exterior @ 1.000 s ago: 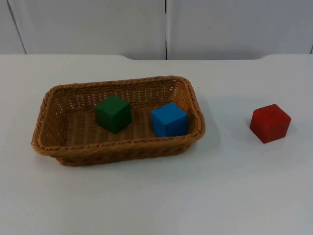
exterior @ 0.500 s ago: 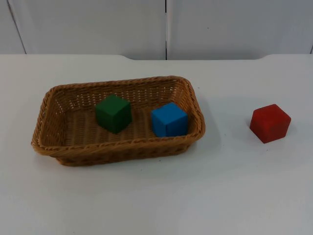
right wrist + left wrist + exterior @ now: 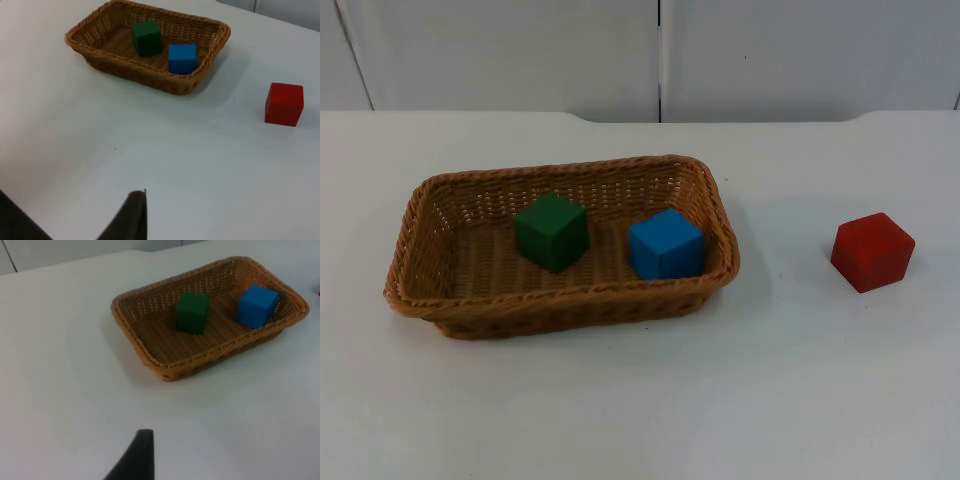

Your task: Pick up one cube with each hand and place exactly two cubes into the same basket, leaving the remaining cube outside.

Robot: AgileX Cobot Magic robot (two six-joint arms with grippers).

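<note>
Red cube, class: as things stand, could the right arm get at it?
Probably yes. The red cube sits alone on bare table, apart from the basket, with nothing around it.

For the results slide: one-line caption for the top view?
Green cube and blue cube sit apart inside the wicker basket; red cube remains outside on the white table.

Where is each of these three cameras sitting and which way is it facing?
Top view: fixed above, facing down and forward; basket, red cube, partition wall.
Left wrist view: on the left arm, facing the basket; one black fingertip.
Right wrist view: on the right arm, facing the table; one black fingertip.
All share the green cube and blue cube.
</note>
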